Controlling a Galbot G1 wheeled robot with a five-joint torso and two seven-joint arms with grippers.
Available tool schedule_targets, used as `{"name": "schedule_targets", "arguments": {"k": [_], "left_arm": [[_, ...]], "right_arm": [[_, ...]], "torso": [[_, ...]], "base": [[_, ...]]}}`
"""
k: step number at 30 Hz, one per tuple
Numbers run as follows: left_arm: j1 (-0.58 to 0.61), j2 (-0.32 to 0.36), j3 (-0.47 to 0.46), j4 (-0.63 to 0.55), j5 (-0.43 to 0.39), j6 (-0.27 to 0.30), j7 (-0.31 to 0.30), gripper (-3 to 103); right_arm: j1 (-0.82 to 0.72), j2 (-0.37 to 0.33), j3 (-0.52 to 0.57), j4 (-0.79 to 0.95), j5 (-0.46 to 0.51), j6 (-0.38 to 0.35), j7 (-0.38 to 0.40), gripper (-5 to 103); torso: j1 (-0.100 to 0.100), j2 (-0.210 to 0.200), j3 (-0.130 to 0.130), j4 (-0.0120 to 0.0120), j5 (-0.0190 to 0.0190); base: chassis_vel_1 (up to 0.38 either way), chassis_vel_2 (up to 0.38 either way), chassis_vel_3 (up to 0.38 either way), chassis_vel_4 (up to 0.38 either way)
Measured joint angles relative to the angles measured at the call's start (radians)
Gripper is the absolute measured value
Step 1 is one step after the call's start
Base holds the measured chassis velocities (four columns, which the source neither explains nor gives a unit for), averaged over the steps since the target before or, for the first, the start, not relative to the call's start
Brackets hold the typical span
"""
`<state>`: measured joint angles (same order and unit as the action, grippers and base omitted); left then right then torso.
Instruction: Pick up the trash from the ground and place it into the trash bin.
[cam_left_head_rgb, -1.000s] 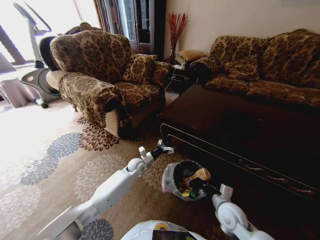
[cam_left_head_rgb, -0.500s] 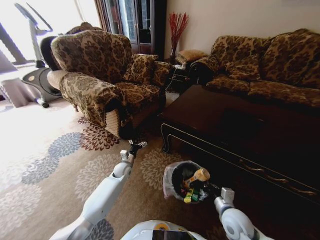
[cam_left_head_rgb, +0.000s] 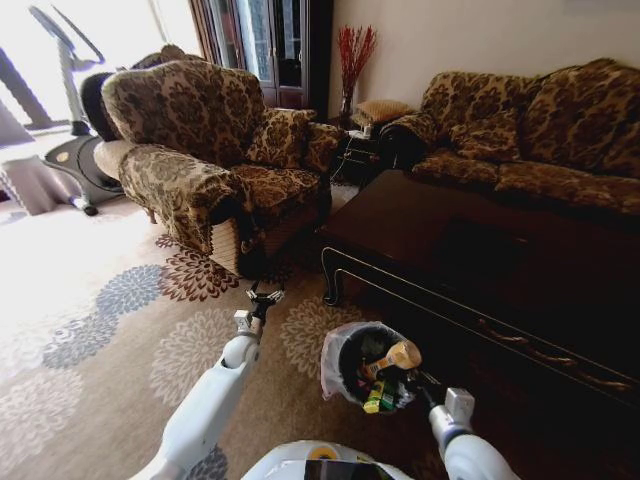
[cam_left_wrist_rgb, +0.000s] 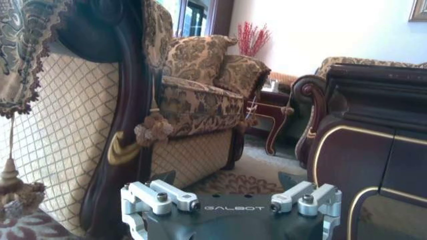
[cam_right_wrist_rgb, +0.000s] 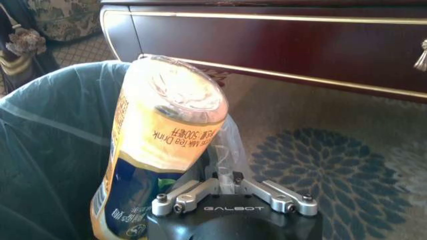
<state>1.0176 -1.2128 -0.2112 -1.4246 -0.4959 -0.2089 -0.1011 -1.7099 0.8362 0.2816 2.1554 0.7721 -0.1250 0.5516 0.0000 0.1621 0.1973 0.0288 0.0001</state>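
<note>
glossy dark wood table (cam_left_head_rgb: 420, 235), thin translucent plastic bin liner (cam_right_wrist_rgb: 60, 125), clear plastic bottle (cam_right_wrist_rgb: 160, 150), patterned cloth armchair (cam_left_head_rgb: 190, 140)

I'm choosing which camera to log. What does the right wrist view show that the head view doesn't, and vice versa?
Right wrist view adds the "Milk Tea Drink" lettering on the yellow plastic bottle. Head view adds the open left hand above the carpet by the patterned armchair. Both show that bottle tilted at the dark, bag-lined round trash bin beside the dark wooden table.
</note>
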Motion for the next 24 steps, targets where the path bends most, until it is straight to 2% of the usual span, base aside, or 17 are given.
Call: {"name": "schedule_targets", "arguments": {"k": [9, 20, 22, 24], "left_arm": [[0.005, -0.003, 0.004, -0.005, 0.006, 0.000, 0.004, 100], [0.020, 0.000, -0.001, -0.007, 0.007, -0.006, 0.008, 100], [0.025, 0.001, -0.003, -0.007, 0.006, -0.007, 0.010, 100], [0.025, 0.001, -0.003, -0.007, 0.006, -0.008, 0.010, 100]], "right_arm": [[-0.024, 0.008, 0.014, 0.009, 0.001, 0.002, 0.007, 0], [-0.050, 0.020, 0.033, -0.008, -0.004, 0.013, 0.009, 0], [-0.056, 0.024, 0.048, -0.011, -0.002, 0.015, 0.017, 0], [-0.058, 0.028, 0.058, -0.013, -0.002, 0.015, 0.020, 0]], "torso": [[0.000, 0.000, 0.000, -0.0001, -0.0001], [0.000, 0.000, 0.000, -0.0001, 0.0004], [0.000, 0.000, 0.000, -0.0001, -0.0010], [0.000, 0.000, 0.000, -0.0001, -0.0005]], "base": [[0.075, -0.076, -0.067, 0.079], [0.241, -0.227, -0.250, 0.239], [0.262, -0.299, -0.254, 0.267], [0.244, -0.221, -0.240, 0.236]]}}
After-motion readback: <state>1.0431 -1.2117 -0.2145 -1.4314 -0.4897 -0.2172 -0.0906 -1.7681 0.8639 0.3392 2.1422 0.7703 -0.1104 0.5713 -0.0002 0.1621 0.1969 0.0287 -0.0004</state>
